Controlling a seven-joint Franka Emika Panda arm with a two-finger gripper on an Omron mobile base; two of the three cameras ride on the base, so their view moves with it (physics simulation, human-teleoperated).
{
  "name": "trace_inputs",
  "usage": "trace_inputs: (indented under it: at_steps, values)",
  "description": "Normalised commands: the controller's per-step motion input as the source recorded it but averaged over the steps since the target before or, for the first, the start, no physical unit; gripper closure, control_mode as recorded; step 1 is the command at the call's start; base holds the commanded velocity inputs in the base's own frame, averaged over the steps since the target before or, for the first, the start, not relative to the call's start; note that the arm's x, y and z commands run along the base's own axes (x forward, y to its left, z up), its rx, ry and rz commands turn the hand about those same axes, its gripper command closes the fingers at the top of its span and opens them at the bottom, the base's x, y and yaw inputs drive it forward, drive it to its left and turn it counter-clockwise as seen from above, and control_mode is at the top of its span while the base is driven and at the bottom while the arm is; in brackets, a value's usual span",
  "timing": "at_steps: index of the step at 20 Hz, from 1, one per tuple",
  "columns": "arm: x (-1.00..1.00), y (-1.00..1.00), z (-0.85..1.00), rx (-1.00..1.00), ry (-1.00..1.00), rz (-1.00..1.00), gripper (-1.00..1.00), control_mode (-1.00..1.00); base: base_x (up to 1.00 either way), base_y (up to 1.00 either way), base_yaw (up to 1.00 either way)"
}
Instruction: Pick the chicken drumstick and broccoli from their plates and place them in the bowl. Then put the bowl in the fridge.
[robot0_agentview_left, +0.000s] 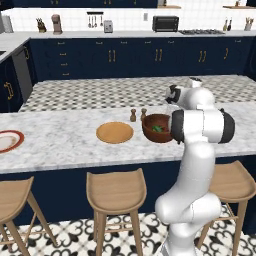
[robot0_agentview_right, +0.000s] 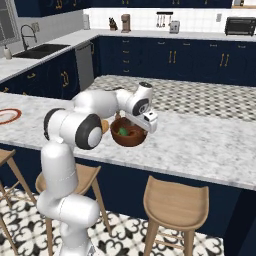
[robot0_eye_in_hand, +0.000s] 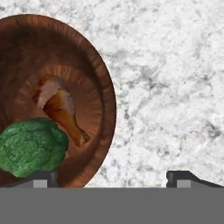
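Observation:
The reddish-brown bowl (robot0_eye_in_hand: 105, 87) stands on the marble island counter (robot0_agentview_left: 65, 145). The chicken drumstick (robot0_eye_in_hand: 61, 111) and the dark green broccoli (robot0_eye_in_hand: 30, 148) lie side by side inside it. In the base views the bowl (robot0_agentview_left: 150, 132) (robot0_agentview_right: 131, 140) shows with green in it. My gripper (robot0_eye_in_hand: 113, 177) hangs open just above the bowl's rim, one fingertip (robot0_eye_in_hand: 43, 177) over the bowl and the other over bare counter, holding nothing. The tan plate (robot0_agentview_left: 115, 132) lies bare left of the bowl. The red-rimmed plate (robot0_agentview_left: 7, 141) sits at the counter's far left. The fridge is out of view.
Two small shakers (robot0_agentview_left: 133, 115) stand just behind the bowl and the tan plate. Wooden stools (robot0_agentview_left: 116, 187) line the island's near side. Navy cabinets (robot0_agentview_left: 150, 55) and a back counter with appliances run along the far wall. A sink (robot0_agentview_right: 42, 50) lies at the left.

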Motion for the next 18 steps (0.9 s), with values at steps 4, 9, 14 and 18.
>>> trace_inputs:
  at_steps: [4, 9, 14, 18]
  values:
    - [0.32, -0.06, -0.51, 0.09, 0.05, 0.0, -1.0, -1.0, 0.0, 0.0, 0.0]
    - [0.6, 0.01, -0.37, 0.0, 0.02, 0.0, -1.0, -1.0, 0.0, 0.0, 0.0]
    - [0.19, 0.0, -0.25, 0.0, 0.0, 0.0, -1.0, -1.0, 0.0, 0.0, 0.0]
    - [0.14, 0.16, -0.37, 0.0, 0.0, 0.0, 1.0, -1.0, 0.0, 0.0, 0.0]
